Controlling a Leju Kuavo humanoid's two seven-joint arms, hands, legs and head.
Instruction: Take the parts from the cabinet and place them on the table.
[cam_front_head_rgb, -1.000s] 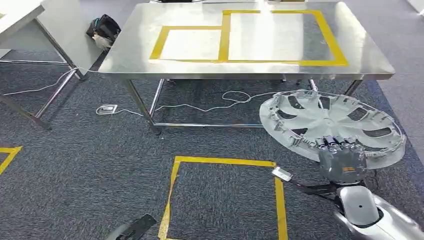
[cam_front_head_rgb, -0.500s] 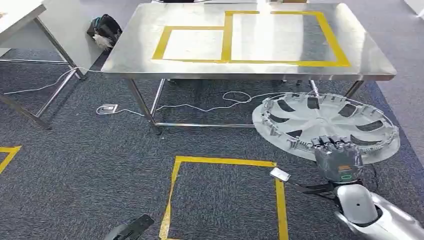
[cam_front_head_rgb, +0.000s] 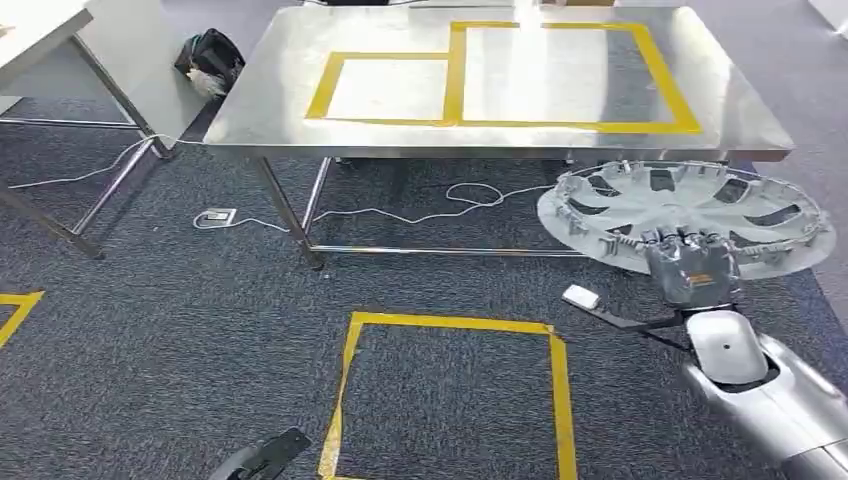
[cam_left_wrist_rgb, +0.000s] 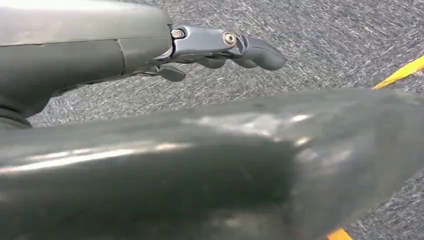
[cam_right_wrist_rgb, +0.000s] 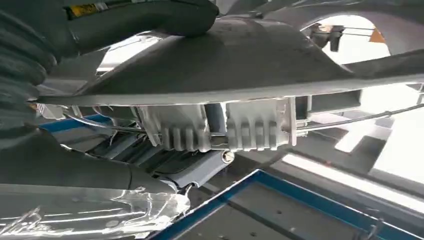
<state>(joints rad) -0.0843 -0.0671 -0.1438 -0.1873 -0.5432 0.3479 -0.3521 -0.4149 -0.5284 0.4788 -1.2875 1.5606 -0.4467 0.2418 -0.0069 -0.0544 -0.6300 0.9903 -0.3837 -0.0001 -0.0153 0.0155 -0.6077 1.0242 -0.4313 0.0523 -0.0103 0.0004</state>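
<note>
My right hand grips the near rim of a large silver wheel cover, held almost flat just in front of and below the steel table's front right edge. In the right wrist view the cover's rim clips sit close up, with my right hand's thumb under the rim and fingers over it. The table top carries two yellow-taped rectangles. My left hand hangs over the carpet with its fingers loosely curled and nothing in it.
White cables lie under the table, and a floor socket to the left of it. A yellow tape square marks the carpet in front of me. A second table stands at the left, with a black bag on the floor behind.
My right arm has lifted the wheel cover up and to the right, levelling it closer to the table's front edge. The view has barely shifted.
</note>
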